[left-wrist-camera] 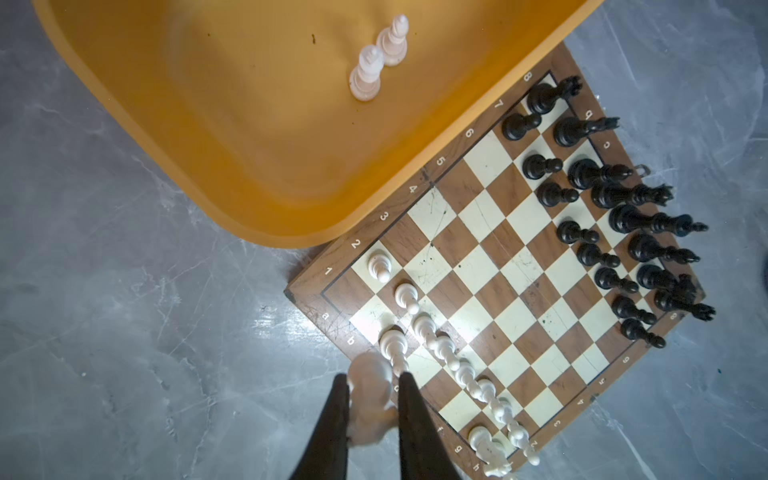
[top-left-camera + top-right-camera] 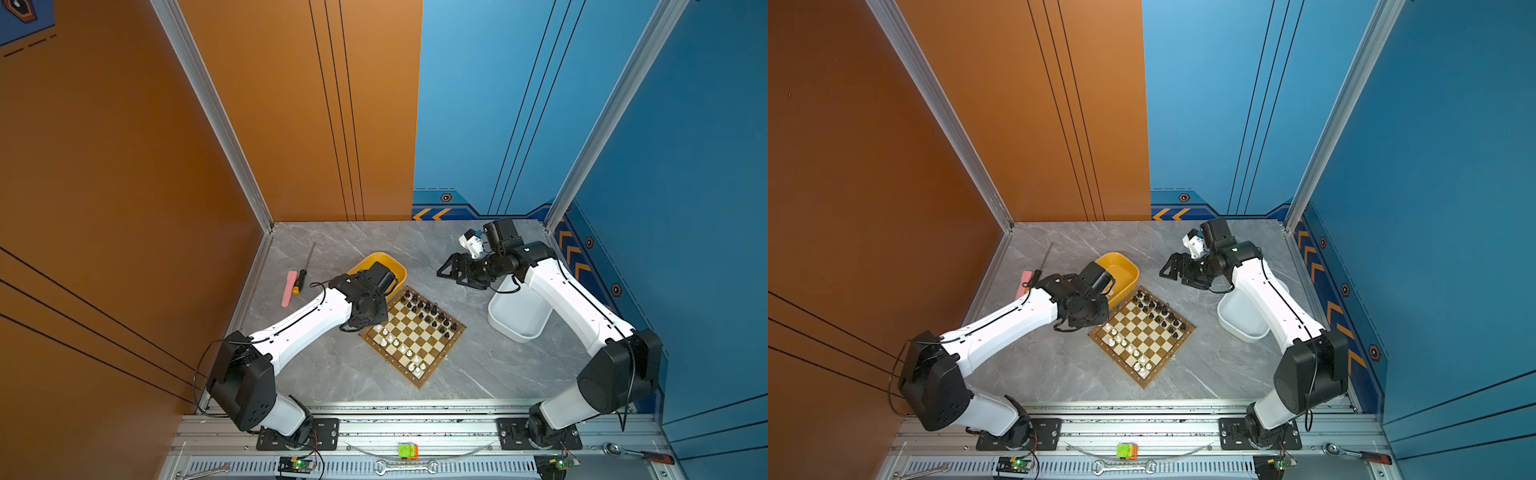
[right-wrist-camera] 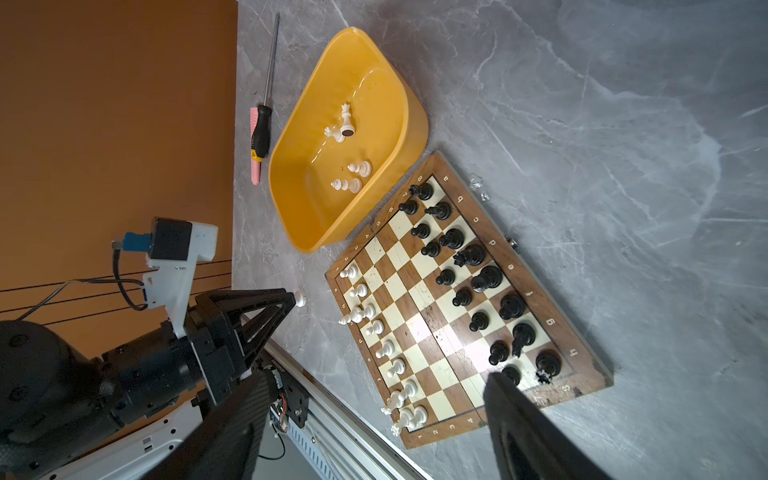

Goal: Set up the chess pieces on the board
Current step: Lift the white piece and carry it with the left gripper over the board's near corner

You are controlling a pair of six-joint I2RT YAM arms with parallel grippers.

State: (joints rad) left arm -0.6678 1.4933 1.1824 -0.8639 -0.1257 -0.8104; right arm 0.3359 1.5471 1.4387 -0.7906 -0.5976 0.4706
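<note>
In both top views the board [image 2: 415, 338] sits in the middle of the worktop [image 2: 332, 374], turned cornerwise. The yellow tray [image 2: 397, 274] is against its far-left side and the white tray [image 2: 517, 328] lies toward the right edge. No pieces show in the part of the white tray the arm leaves uncovered. The left hand [image 2: 372, 320] hangs at the board's left corner. The right hand [image 2: 449, 274] is released, well off toward the far edge, so the left arm is plainly nearer.

From the left wrist, that hand is clenched on a white piece [image 1: 370, 395], too blurred to name, its length seemingly running along the fingers. It hovers over bare worktop just outside the white back row. The row's bare corner squares [image 1: 349, 293] lie just ahead. Two spare white pieces [image 1: 378, 58] stand in the yellow tray.

From the right wrist, four spares show in that tray, two of them toppled. The black pieces [image 3: 469, 282] fill their two rows.
</note>
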